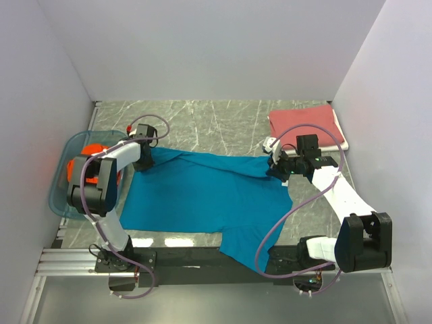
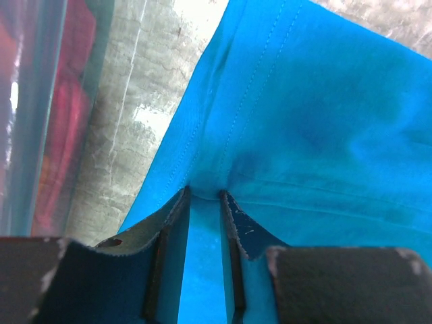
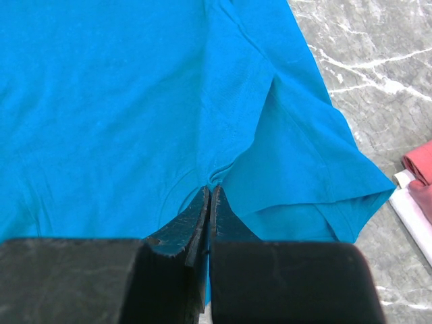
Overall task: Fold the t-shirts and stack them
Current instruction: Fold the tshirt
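1. Closing on the teal t-shirt [image 1: 202, 196] at its 10 o'clock corner with the left claw [image 1: 145, 160]: narrowly parted, with a fold of cloth not yet clamped in the gap.
2. Pinching the same shirt at its 2 o'clock edge, close to a sleeve seam, with the right claw [image 1: 275, 169]: closed almost tip to tip on a small pucker of fabric.
3. Lies spread across the middle of the marbled surface [image 1: 216, 125], stretched between both claws, its 6 o'clock end reaching over the near edge.
4. Folded at 1 o'clock on the surface, just beyond the right claw: dusty red t-shirt [image 1: 307, 125].
5. Bunched inside the translucent tub [image 1: 59, 199] at 9 o'clock, beside the left arm: orange t-shirt [image 1: 93, 147].
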Robot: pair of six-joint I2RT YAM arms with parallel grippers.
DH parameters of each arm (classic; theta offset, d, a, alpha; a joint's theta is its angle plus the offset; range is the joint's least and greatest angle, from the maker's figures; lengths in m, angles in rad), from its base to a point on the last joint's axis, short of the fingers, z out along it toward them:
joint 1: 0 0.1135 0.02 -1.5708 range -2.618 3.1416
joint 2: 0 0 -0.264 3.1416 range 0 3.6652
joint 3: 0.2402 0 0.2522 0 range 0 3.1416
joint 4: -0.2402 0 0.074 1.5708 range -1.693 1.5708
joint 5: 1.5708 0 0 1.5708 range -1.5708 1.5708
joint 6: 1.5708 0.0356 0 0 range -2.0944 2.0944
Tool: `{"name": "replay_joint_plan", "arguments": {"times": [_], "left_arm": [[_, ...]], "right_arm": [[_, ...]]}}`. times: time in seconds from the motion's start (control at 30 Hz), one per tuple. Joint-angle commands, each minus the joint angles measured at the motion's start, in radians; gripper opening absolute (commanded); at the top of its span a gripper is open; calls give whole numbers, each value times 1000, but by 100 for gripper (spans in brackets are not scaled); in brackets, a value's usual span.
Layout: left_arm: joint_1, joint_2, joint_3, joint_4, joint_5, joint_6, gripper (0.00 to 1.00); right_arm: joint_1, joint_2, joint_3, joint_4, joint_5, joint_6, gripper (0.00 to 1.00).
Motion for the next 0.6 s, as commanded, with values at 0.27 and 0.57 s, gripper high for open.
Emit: {"name": "replay_joint_plan", "arguments": {"times": [0.27, 0.57], "left_arm": [[27, 49, 83, -38, -75, 10, 1], [42, -5, 82, -39, -23, 51, 2]], "right_arm": [[-9, 0, 10, 20, -11, 3, 0], [-12, 12, 21, 23, -5, 7, 0]]}}
